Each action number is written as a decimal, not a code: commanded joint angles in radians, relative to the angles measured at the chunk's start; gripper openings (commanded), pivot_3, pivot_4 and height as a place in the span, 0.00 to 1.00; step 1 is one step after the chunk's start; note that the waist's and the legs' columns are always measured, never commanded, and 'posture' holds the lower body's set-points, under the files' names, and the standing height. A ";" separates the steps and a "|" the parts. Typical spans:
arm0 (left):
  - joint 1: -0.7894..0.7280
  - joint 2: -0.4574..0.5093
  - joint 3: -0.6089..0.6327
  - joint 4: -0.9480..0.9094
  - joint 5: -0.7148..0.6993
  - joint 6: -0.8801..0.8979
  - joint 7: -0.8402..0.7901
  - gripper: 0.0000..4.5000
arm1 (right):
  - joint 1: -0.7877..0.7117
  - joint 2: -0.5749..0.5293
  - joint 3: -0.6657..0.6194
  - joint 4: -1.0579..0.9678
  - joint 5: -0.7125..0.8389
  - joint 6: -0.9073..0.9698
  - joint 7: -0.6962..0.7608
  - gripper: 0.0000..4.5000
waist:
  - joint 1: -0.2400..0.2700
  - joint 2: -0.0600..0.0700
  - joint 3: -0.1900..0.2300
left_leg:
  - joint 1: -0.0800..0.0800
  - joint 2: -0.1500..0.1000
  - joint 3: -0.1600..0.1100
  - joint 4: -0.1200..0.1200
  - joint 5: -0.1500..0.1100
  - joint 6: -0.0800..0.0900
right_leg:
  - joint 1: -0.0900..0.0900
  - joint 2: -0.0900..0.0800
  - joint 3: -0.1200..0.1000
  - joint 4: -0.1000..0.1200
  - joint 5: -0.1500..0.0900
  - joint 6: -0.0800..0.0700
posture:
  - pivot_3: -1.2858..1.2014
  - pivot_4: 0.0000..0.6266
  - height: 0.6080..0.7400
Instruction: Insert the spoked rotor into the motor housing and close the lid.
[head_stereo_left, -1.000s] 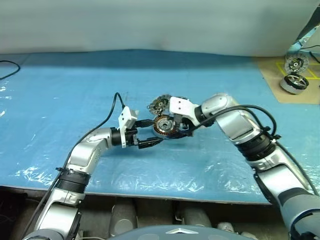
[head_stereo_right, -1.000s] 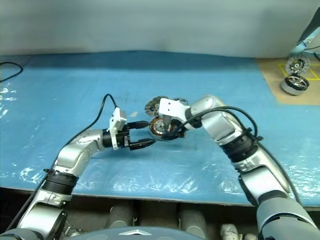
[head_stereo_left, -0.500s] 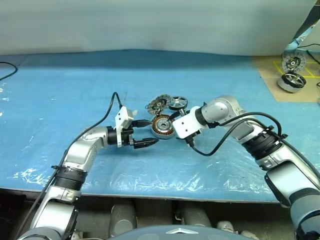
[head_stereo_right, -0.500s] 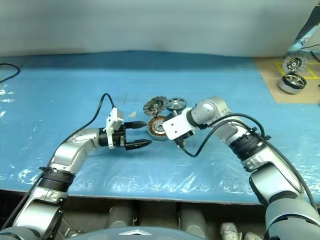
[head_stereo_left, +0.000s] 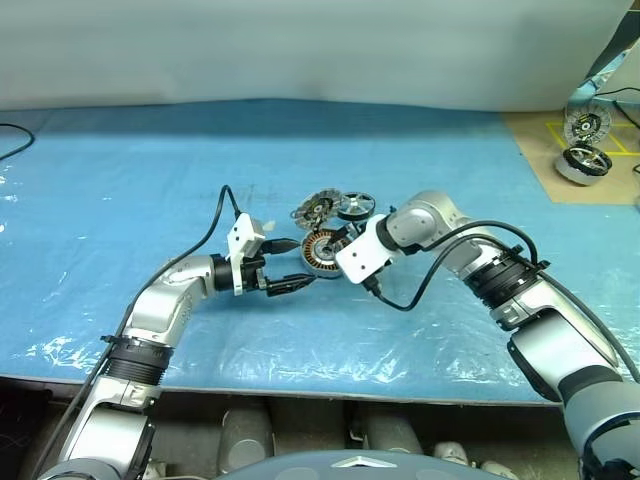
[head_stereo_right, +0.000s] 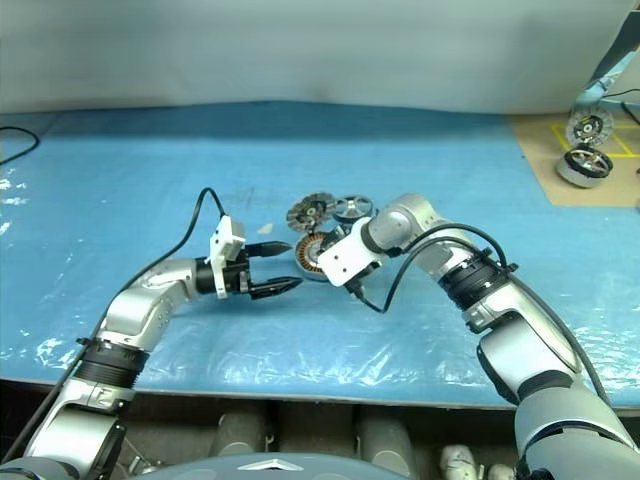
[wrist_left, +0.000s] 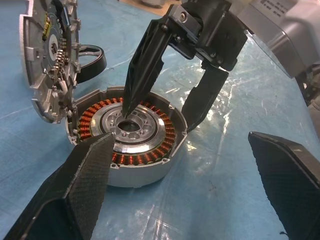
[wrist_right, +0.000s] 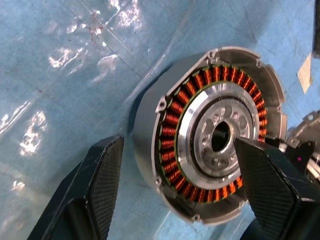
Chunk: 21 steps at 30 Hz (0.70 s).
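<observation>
Straddling the motor housing (wrist_left: 127, 140), right gripper (wrist_left: 157, 112) spread: one fingertip (wrist_left: 129, 100) at the central hub, the other outside the wall. Left gripper (head_stereo_left: 290, 265) wide apart, empty, just beside. Head view adds spoked rotor (head_stereo_left: 355, 206) beyond the fingers; wrist views show copper windings. No legible writing.

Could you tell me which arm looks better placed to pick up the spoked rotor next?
Probably the left: its open gripper is free beside the round silver copper-wound motor housing. The right gripper is open over that housing. The small silver spoked rotor lies just behind.
</observation>
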<state>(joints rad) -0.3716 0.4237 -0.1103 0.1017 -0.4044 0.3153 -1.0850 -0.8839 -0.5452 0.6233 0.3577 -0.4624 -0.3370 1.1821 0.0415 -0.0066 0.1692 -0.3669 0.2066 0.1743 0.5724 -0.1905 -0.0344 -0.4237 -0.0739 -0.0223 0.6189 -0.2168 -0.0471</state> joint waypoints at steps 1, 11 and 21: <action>0.014 -0.007 0.007 -0.033 -0.001 -0.022 0.007 1.00 | -0.028 0.001 0.018 0.026 -0.041 -0.046 -0.010 0.82 | 0.000 0.000 0.000 | 0.000 0.000 0.000 0.000 0.000 0.000 | 0.000 0.000 0.000 0.000 0.000 0.000 | 0.52 0.24 1.00; 0.009 -0.020 0.001 -0.018 0.010 -0.034 0.008 1.00 | -0.015 -0.002 0.024 0.031 -0.051 -0.056 0.042 0.44 | 0.000 0.000 0.000 | 0.000 0.000 0.000 0.001 0.000 0.000 | 0.000 0.000 0.000 0.001 0.000 0.000 | 0.52 0.24 1.00; 0.014 -0.026 -0.004 -0.017 0.019 -0.044 0.009 1.00 | 0.088 -0.011 -0.083 -0.142 0.082 0.353 0.193 0.44 | 0.008 0.000 0.000 | 0.000 0.000 0.000 0.001 0.000 0.000 | 0.001 0.000 0.000 0.000 0.000 0.000 | 0.52 0.24 1.00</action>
<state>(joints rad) -0.3524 0.4020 -0.1163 0.1055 -0.3816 0.2889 -1.0756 -0.8261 -0.5442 0.5536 0.2603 -0.4078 -0.0953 1.3197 0.0492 -0.0067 0.1691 -0.3670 0.2071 0.1739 0.5729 -0.1907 -0.0340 -0.4229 -0.0744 -0.0221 0.6186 -0.2168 -0.0472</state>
